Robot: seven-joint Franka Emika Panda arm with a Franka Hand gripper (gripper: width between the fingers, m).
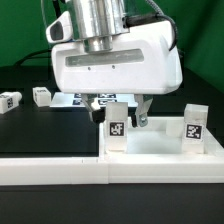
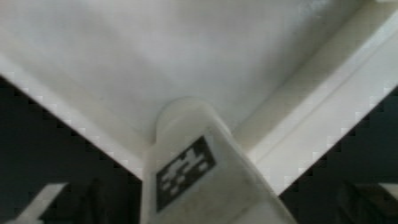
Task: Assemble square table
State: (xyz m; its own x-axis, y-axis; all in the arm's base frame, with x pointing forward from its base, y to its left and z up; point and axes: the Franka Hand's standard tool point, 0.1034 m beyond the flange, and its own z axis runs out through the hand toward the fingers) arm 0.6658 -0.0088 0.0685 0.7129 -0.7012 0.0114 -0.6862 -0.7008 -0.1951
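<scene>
The square tabletop (image 1: 160, 147) lies flat at the exterior view's right, against the barrier wall. Two white tagged legs stand on it: one (image 1: 117, 128) at its near-left corner and one (image 1: 193, 122) at its right. My gripper (image 1: 120, 110) hangs over the left leg with its fingers on either side of it, open and not touching it. In the wrist view this leg (image 2: 199, 170) rises between the dark fingers (image 2: 45, 203) with gaps on both sides, and the tabletop (image 2: 178, 60) lies beyond. Two loose legs lie on the black table, one (image 1: 10, 100) at the far left and one (image 1: 42, 95) beside it.
The long white barrier wall (image 1: 55, 170) runs along the front of the exterior view. The marker board (image 1: 72, 99) lies on the black table behind the gripper, partly hidden by it.
</scene>
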